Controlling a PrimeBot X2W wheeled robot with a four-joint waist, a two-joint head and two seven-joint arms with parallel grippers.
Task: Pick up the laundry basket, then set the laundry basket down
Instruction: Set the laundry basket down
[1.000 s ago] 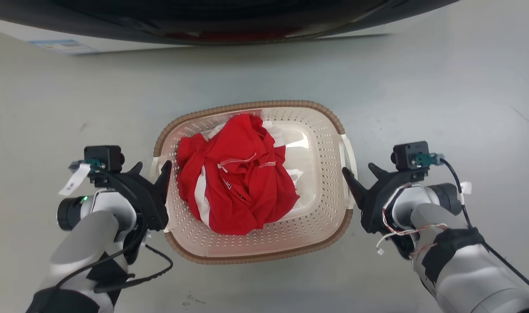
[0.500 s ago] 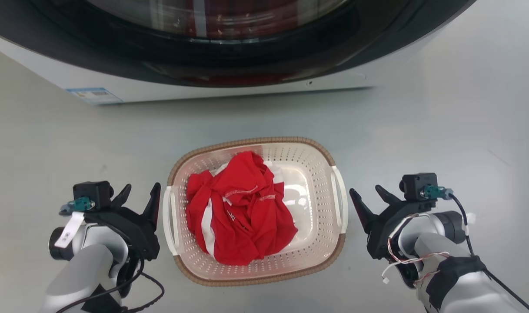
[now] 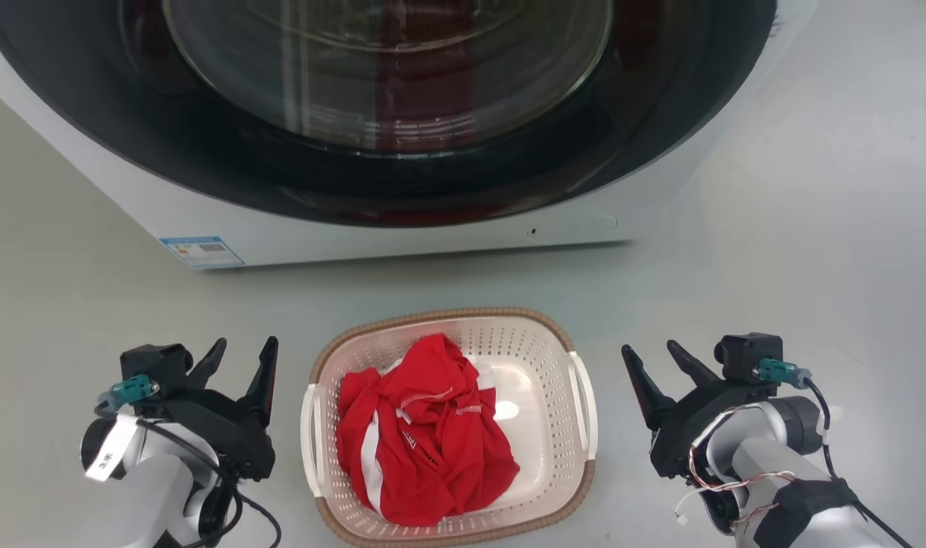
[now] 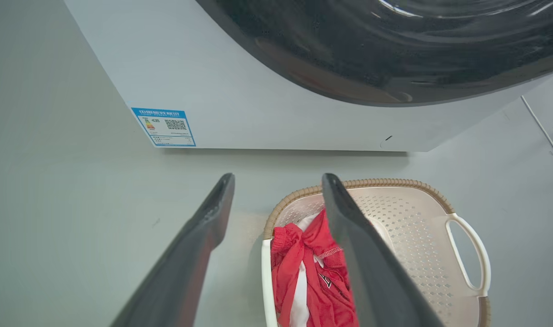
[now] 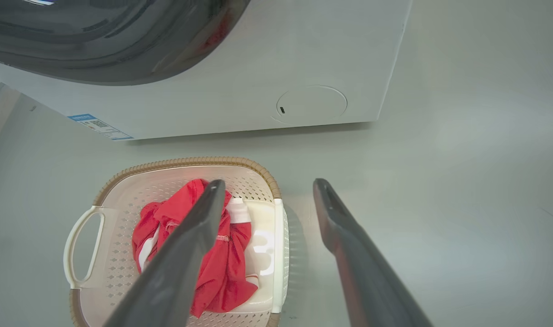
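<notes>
The left gripper stood just to the left of the basket, its two dark fingers spread wide and holding nothing. The right gripper stood a little way off the basket's right side, equally wide open and equally empty. Neither touched the basket.

The basket sat on the grey floor between the two grippers. It was cream-white, perforated plastic with a brown woven-look rim. A white loop handle ran along its left side and another along its right side. Inside lay a crumpled red garment with white trim, heaped toward the basket's left half.

Judging by its thin pierced walls and the single piece of cloth, the basket should be light. It was probably stiff enough to keep its shape, though it might flex a little. The handles looked smooth and could slip between the fingers. The best hold would likely be both handles at once, raised evenly so that the basket did not tip.

Beyond the basket's far rim stood a white washer with a large dark round door. Its lower front corner, beyond the basket's left side, bore a blue-edged label with a QR code. The print there was too small to read. A small mark on the garment was unreadable too.
</notes>
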